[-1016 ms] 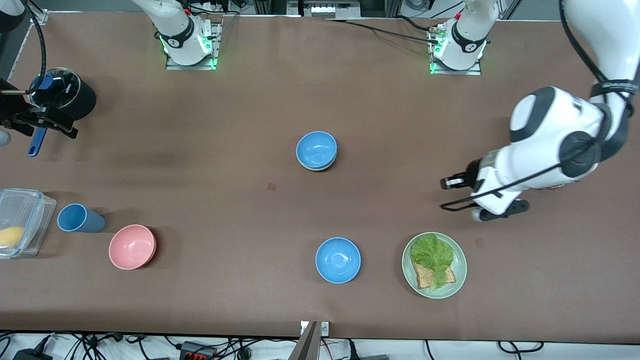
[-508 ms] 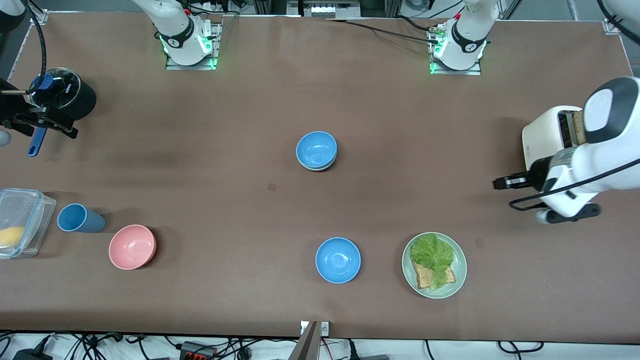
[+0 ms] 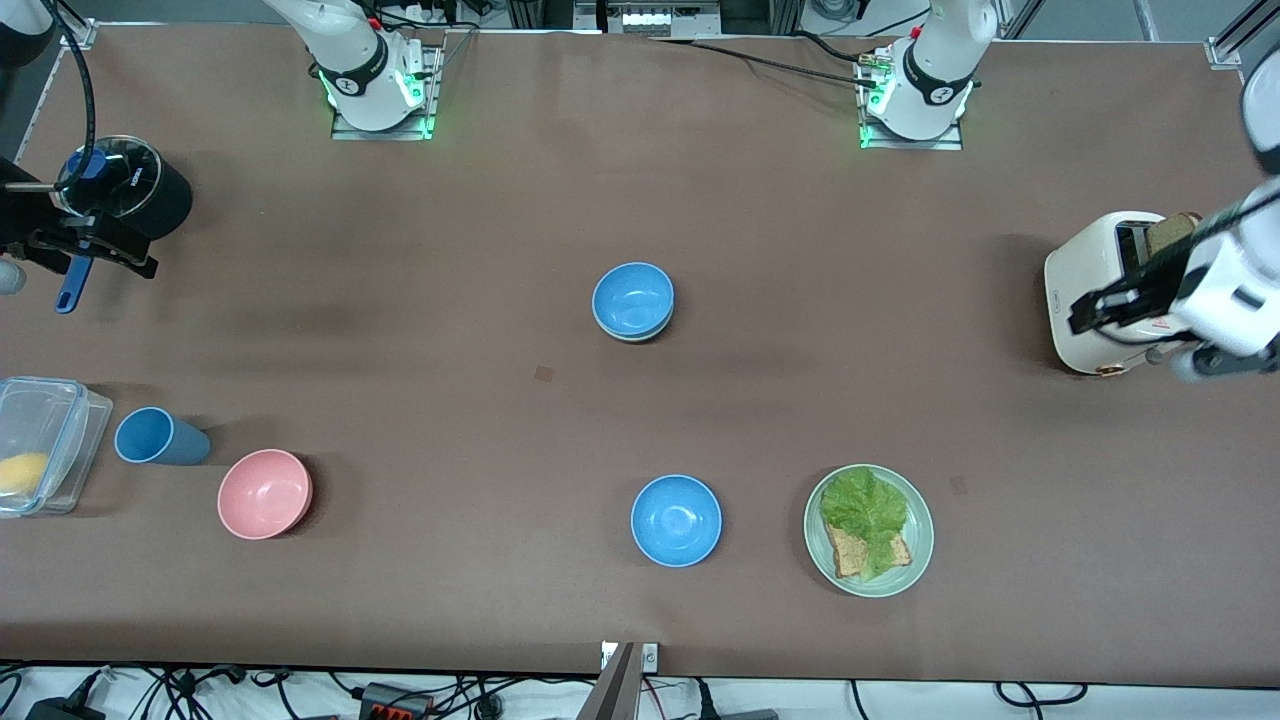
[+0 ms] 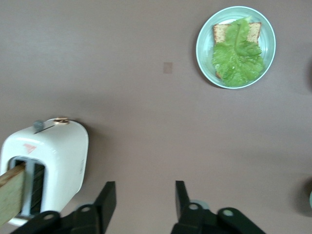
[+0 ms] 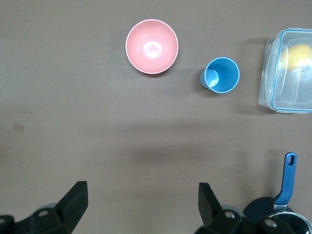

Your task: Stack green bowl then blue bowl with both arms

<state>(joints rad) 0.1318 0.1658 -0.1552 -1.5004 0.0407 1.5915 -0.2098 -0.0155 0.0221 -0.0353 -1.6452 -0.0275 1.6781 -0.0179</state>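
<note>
- At mid-desk (image 3: 800, 250) a blue bowl (image 3: 632, 298) sits nested in the green bowl (image 3: 634, 334), only the green rim showing beneath; a second blue bowl (image 3: 676, 520) lies nearer the front camera, beside the plate (image 3: 918, 565) of lettuce and bread
- left end effector (image 4: 141, 201) hangs over the toaster (image 3: 1088, 300), fingers apart, holding nothing
- right end effector (image 5: 141, 204) waits over the black pot (image 3: 128, 196), jaws wide open, empty

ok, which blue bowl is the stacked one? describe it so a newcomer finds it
Start at the middle of the table. The blue bowl there sits inside a green bowl, whose pale rim peeks out underneath. The other blue bowl, nearer the camera, sits alone beside the lettuce plate.
</note>
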